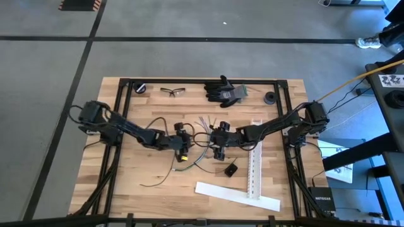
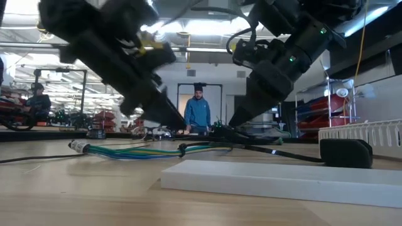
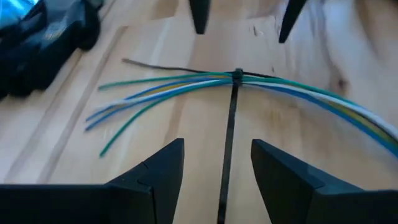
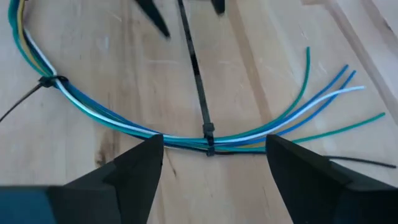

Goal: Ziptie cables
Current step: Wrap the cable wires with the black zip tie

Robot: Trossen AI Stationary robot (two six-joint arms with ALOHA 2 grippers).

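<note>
You have the bundle of thin blue, green, white and yellow cables [image 4: 124,127] lying on the wooden counter [image 1: 126,183] near the middle of the high view, curving in an arc between the two arms. A thin black plastic ziptie [image 4: 198,81] is cinched around the bundle, its head sitting on the wires at lower centre of the right wrist view and its stiff tail running straight up toward the top of that frame. A second black ziptie [image 4: 46,84] wraps the bundle at the left edge of the same view, its tail trailing off to the lower left. Your left gripper [image 3: 217,177] sits low over the counter with its fingers apart, the first tie's tail lying between them without touching either. Your right gripper [image 4: 214,165] faces it from the other side, fingers also apart, straddling the bundle at the tie's head and gripping nothing. Further out in the high view, a small black rectangular block [image 1: 231,169] lies just below the grippers, two white strips, only one of them perforated, lie at lower right, and a pair of black gloves [image 1: 225,92] and clear safety glasses [image 1: 173,92] rest along the top edge. A person in a blue top [image 2: 198,112] stands in the room beyond in the low view.
</note>
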